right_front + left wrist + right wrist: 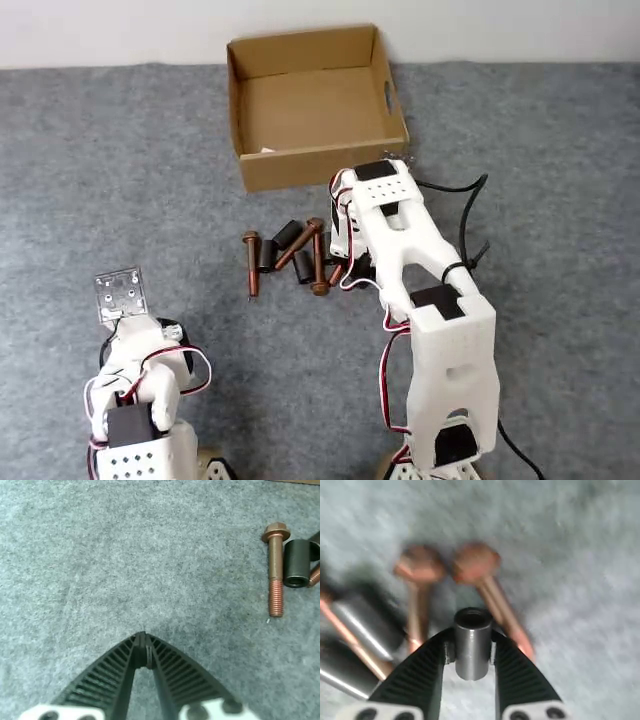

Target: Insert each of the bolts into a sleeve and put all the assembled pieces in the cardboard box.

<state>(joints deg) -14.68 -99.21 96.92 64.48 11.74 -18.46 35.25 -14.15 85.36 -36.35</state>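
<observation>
Two white printed-plastic shells: left arm (140,400), right arm (440,330). Black servo blocks (437,297) sit in the joints. Red, white and black wire bundles (385,370) loop along each arm, and a black cable (463,225) runs off the right one. Fingers (107,672) are black, ribbed and wedge-shaped, on white mounts with dark screw holes (50,714).

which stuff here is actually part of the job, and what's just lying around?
Job: bolts, loose sleeves, cardboard box, sleeve clamped in right gripper.
Not job: grey mat; left gripper shut over it.
</observation>
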